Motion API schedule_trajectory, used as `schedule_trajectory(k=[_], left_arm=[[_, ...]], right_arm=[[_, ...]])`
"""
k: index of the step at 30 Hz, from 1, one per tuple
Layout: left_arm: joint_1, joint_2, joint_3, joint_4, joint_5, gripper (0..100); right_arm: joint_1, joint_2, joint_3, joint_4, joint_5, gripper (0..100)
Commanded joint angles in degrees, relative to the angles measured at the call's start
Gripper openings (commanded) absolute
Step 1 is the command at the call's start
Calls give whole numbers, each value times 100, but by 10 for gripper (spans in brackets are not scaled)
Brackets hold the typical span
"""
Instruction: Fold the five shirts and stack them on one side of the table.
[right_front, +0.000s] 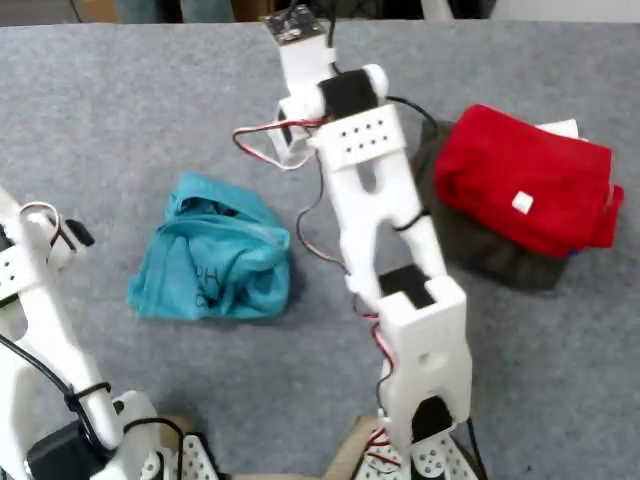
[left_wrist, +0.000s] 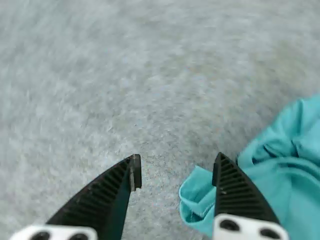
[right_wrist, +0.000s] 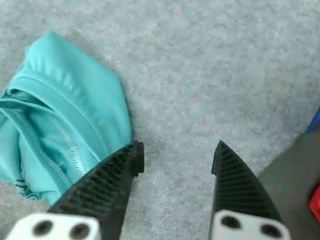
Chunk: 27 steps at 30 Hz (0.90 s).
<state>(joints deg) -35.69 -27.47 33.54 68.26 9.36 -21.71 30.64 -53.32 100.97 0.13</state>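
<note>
Looking over the whole grey table (right_front: 100, 120) first: the biggest thing on it is the stack (right_front: 500, 215) off to my right side, with a folded red shirt (right_front: 520, 175) on top of a dark shirt (right_front: 478, 255). There are slivers of white and blue peeking out at the far edge, so I'd guess there are more layers in there, but I can't count them for sure.

Next one down is the teal shirt (right_front: 215, 255), sitting well apart from the stack, just left of the table's middle. It's a crumpled lump, not folded at all, with hems and a seam bunched up on top.

So I reckon the job's mostly done and this teal one is the last to fold.

My right gripper (right_wrist: 177, 150) hangs over bare table between the teal shirt and the stack, jaws spread, holding nothing. My left gripper (left_wrist: 177, 165) is also spread wide and empty, low over the table with one finger right next to a teal corner.

Next move as I see it: pinch an edge with each gripper and pull the lump flat before any folding. Grabbing one layer only will be the fiddly bit.
</note>
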Motion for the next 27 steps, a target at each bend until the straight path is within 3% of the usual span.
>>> schedule_trajectory(k=[1,4,7,13,18,23,27], left_arm=[[31,18,-57,-114,624,238],[646,62,-382,97,686,191],[1446,70,-655,193,686,175],[3108,79,-1130,132,730,175],[4488,176,-1077,-378,730,175],[5103,1231,-963,-888,738,173],[5156,2242,-1437,-633,958,151]], right_arm=[[229,-312,66,18,9,148],[536,-321,66,26,9,8],[914,-479,66,26,9,76],[1503,-901,31,-9,62,77],[1916,-945,48,-9,62,77],[2189,-980,22,-18,62,77],[2400,-954,48,-18,62,77]])
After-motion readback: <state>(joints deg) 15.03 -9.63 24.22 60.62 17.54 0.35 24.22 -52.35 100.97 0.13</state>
